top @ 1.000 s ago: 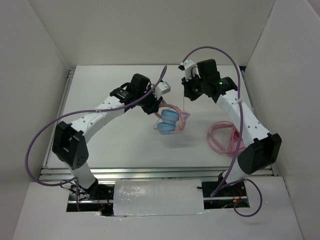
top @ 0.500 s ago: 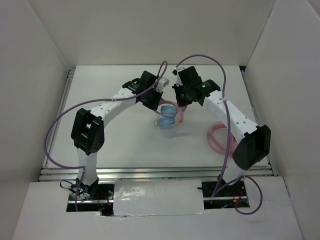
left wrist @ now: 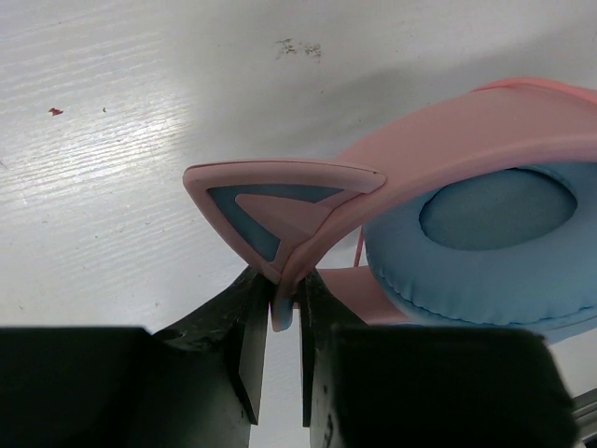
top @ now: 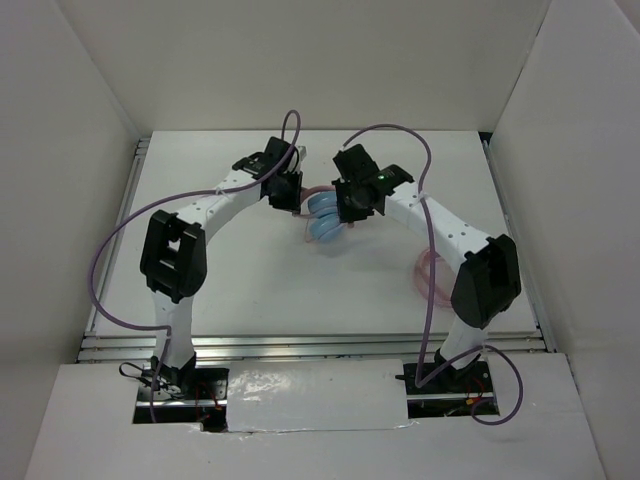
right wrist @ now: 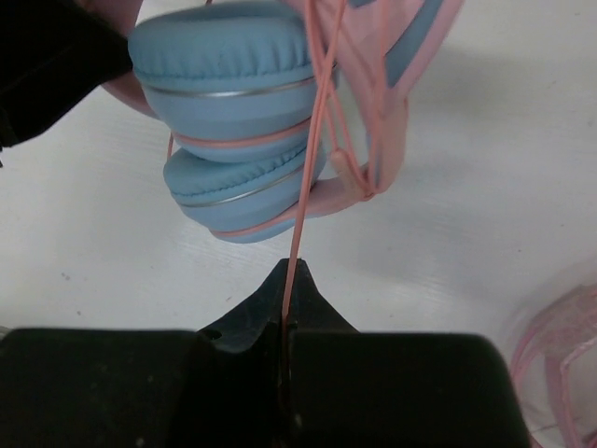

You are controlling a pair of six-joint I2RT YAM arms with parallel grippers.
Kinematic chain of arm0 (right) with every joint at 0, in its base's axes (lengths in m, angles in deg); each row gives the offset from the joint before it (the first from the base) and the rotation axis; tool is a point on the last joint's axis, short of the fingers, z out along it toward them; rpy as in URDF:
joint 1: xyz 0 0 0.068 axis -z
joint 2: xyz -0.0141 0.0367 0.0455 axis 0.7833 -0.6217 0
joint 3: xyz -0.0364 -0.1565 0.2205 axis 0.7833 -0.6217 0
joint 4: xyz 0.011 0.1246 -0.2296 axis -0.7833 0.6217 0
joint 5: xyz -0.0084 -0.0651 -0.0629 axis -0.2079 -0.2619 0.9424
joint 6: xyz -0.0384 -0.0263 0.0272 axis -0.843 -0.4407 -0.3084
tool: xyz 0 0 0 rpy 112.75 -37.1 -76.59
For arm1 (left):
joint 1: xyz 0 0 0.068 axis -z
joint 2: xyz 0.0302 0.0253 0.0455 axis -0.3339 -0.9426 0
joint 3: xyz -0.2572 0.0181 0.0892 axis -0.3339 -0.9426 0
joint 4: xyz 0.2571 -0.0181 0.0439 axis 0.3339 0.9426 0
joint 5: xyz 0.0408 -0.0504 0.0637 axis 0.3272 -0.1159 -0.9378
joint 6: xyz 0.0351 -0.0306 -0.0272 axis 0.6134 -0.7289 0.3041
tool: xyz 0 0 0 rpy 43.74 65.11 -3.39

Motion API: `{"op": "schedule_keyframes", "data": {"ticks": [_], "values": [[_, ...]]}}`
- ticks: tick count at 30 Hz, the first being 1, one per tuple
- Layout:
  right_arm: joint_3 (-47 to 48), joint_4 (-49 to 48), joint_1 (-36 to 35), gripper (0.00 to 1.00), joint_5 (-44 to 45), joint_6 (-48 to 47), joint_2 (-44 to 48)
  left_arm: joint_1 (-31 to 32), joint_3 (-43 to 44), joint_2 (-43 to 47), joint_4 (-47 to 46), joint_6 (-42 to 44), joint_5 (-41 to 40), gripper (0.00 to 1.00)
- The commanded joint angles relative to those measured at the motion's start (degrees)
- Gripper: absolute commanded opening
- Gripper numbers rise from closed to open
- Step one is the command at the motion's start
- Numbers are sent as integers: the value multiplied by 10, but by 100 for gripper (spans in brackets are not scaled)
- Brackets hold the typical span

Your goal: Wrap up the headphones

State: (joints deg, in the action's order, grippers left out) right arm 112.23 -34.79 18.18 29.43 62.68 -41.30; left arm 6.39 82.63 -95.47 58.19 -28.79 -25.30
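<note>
Top external view: the left gripper (top: 291, 196) reaches inward from the left, fingers clamped on the pink ear-shaped tab (left wrist: 280, 210) of the headphones (top: 324, 216), which hang near the middle of the table (top: 200, 290), between both wrists. The right gripper (top: 350, 205), angled in opposite, pinches the thin pink cable (right wrist: 300, 215) taut. Winding looks underway, with loops across the headband (left wrist: 466, 131). Next, the right arm should carry the cable around the earcups (right wrist: 224, 56) under tension while the left holds steady.

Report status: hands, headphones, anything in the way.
Left hand shut on headphones at headband. Right hand pinching cable, taut past the earcups. Clear pink-edged pouch beside right arm, not in the way.
</note>
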Motion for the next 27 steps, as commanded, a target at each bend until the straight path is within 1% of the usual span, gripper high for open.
{"op": "schedule_keyframes", "data": {"ticks": [1,3,6,7,8,10,11,15,19,24,27], "values": [[19,-28,-18,0,-8,6,-13,-2,4,7,-36,-48,-1,0],[11,-45,-18,0,-22,3,-23,-8,-4,10,-46,-55,5,0],[-9,-64,-16,1,-20,-4,-30,-18,-14,13,-49,-56,10,0],[-13,-65,-14,2,-15,-11,-31,-21,-18,16,-50,-57,14,0],[-18,-67,-12,7,-15,-16,-38,-24,-20,17,-52,-54,23,0],[-25,-76,-4,9,-20,-34,-48,-32,-31,18,-57,-52,31,0],[-32,-80,-3,12,-20,-41,-52,-33,-39,20,-63,-51,37,0],[-32,-92,5,15,-7,-52,-65,-41,-56,22,-89,-38,69,0],[-40,-121,17,18,-26,-66,-75,-42,-94,46,-156,-12,122,0],[-20,-126,30,20,-32,-77,-95,-44,-98,56,-187,-1,140,0],[-24,-137,36,25,-39,-80,-91,-44,-95,66,-189,4,143,0]]}}
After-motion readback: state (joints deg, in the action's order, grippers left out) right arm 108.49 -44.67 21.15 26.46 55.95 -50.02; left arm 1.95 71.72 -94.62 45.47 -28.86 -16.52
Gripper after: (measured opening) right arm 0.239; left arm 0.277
